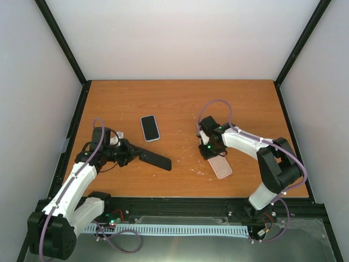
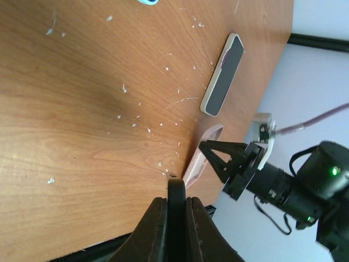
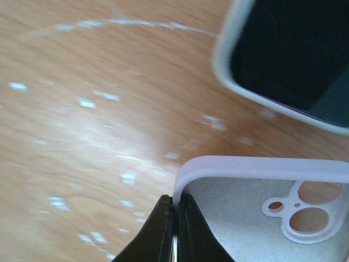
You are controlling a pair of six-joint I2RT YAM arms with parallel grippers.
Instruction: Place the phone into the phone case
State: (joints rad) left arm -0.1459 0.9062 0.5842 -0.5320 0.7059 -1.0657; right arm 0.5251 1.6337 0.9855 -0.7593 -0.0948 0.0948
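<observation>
My left gripper (image 1: 135, 154) is shut on one end of a flat black phone (image 1: 156, 160), which sticks out to the right above the table. In the left wrist view the phone (image 2: 175, 188) stands edge-on between the shut jaws of the left gripper (image 2: 175, 203). A pale pink phone case (image 1: 222, 168) lies open side up at centre right. My right gripper (image 1: 210, 151) is shut on the side wall of the case (image 3: 245, 218) near its camera-hole corner, and the jaws of the right gripper (image 3: 175, 201) pinch the rim.
A second phone with a dark screen and a pale rim (image 1: 150, 127) lies flat on the wooden table (image 1: 180, 103) left of centre, well away from the case (image 3: 289, 54). Black frame posts and white walls enclose the table. Pale scuff marks dot the wood.
</observation>
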